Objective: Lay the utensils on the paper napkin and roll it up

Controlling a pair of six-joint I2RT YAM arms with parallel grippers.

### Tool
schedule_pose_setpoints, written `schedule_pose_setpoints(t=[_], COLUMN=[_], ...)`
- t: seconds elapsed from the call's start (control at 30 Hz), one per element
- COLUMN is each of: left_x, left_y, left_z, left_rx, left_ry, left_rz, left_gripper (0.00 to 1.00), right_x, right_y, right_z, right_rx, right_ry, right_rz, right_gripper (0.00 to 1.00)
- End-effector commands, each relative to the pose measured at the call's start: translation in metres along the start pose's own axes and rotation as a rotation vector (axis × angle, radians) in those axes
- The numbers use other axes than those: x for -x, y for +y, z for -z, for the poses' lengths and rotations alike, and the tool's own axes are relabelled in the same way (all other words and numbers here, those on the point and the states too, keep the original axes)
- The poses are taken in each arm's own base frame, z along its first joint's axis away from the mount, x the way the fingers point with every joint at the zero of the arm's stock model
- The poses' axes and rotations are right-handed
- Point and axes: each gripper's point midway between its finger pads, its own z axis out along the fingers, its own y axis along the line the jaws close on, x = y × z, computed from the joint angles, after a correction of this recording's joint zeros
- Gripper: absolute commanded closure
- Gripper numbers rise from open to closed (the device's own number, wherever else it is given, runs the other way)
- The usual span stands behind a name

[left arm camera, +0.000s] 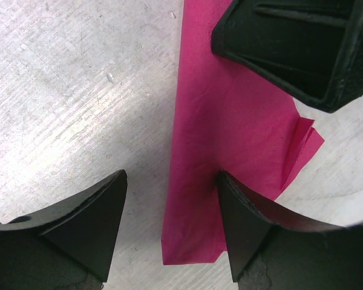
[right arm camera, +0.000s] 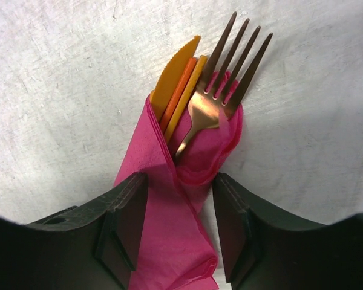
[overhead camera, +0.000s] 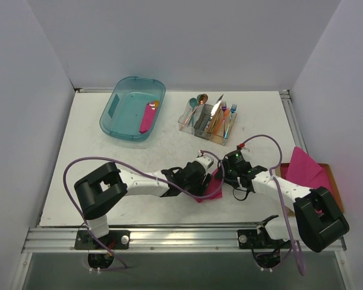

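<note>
Right fingers [right arm camera: 122, 226] pinch paper napkin [right arm camera: 166, 241], left fingers [left arm camera: 85, 232] alongside

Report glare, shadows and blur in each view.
Top external view: even light, faint shadows on the white table. Left wrist view: glare bleaches the table left of the magenta-pink paper napkin. Right wrist view: the copper-orange metal fork glints, sharp; the black fingers of the right hand look soft.

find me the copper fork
Right wrist view: the copper fork pokes from the pink napkin roll, beside the knife, ahead of the right end effector.
</note>
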Motion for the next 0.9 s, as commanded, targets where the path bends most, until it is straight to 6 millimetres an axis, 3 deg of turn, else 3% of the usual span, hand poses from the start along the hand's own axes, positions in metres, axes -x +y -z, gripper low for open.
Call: schedule_pose_setpoints(t=[0.0, 0.13, 0.47, 0.87], left_x=[-0.049, -0.049, -0.049, -0.046], left_y=[0.007, 0.006, 0.001, -0.005], left_z=[0.002, 0.001, -0.002, 0.002], left_rx=[0.008, 0.008, -0.017, -0.051], left_ry=[0.17, 0.17, 0.179, 0.172], left_rz=[-0.017, -0.02, -0.019, -0.005], left_gripper=[0.29, 0.3, 0.29, 0.3], right_x=[0.003, -0.001, -0.02, -0.024], right_y=[-0.003, -0.003, 0.009, 0.003], right_z=[-0.001, -0.002, 0.002, -0.007], right_rx=[-0.031, -0.03, 0.005, -0.023], right_ry=[0.0, 0.013, 0.038, 0.048], right_rz=[0.006, 0.005, 0.011, 0.015], right_gripper=[0.54, 0.62, 0.63, 0.96])
